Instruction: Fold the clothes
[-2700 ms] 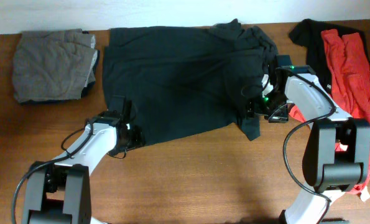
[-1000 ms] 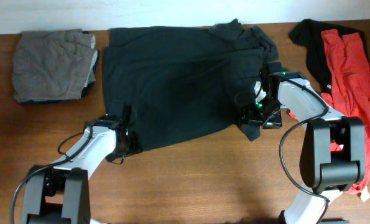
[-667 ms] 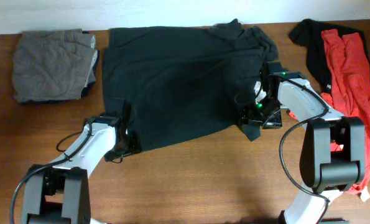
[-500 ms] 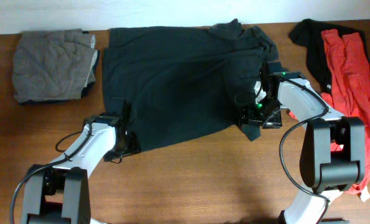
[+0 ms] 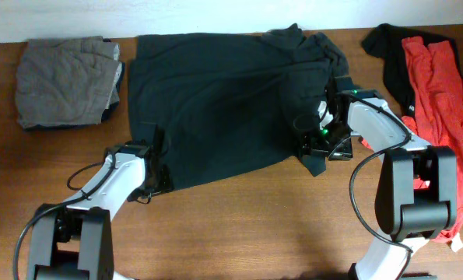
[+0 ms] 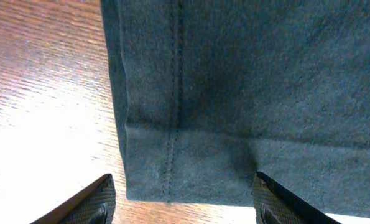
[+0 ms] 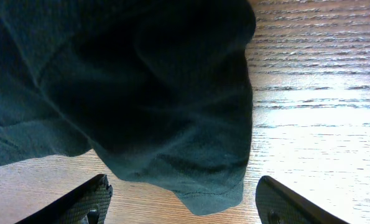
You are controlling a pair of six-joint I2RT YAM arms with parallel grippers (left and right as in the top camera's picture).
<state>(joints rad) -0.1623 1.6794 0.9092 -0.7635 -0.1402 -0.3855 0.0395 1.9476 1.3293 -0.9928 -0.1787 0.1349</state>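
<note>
Seen flat on bench [image 5: 254, 225]: black T-shirt [image 5: 215, 101]. Gaping wide w/ nothing held: L end effector [image 6: 183, 194] at hem corner [image 6: 166, 165], R end effector [image 7: 185, 200] at sleeve [image 7: 191, 124].

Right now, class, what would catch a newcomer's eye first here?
A large black T-shirt fills the table's middle, the open left gripper at its near corner, the open right gripper at its sleeve. Red garments heap at the right edge, a folded grey pile far left.

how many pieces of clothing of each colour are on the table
black: 2, the spread black T-shirt and a bunched black garment
grey: 1, a folded grey garment
red: 1 red heap, possibly more than one shirt
total: 4
</note>
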